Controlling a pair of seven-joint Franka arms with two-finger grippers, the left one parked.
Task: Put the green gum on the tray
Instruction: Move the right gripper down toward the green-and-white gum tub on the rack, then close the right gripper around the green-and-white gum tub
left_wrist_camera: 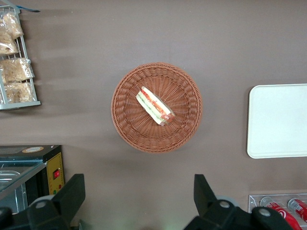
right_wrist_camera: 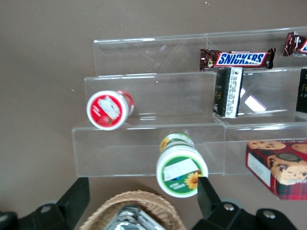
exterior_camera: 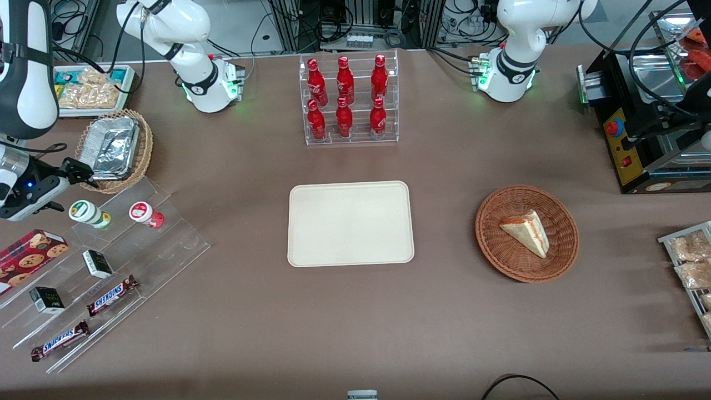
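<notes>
The green gum is a small white bottle with a green-and-white lid. It stands upright on the top step of the clear acrylic stand, beside the red-lidded bottle. It also shows in the right wrist view, lid toward the camera. My gripper is open and empty. It hangs over the rim of the foil-lined wicker basket, a little farther from the front camera than the gum. In the right wrist view the gripper has one fingertip close beside the gum's lid. The cream tray lies bare at mid-table.
The acrylic stand also holds Snickers bars, small dark boxes and a cookie box. A rack of red bottles stands farther from the front camera than the tray. A wicker basket with a sandwich lies toward the parked arm's end.
</notes>
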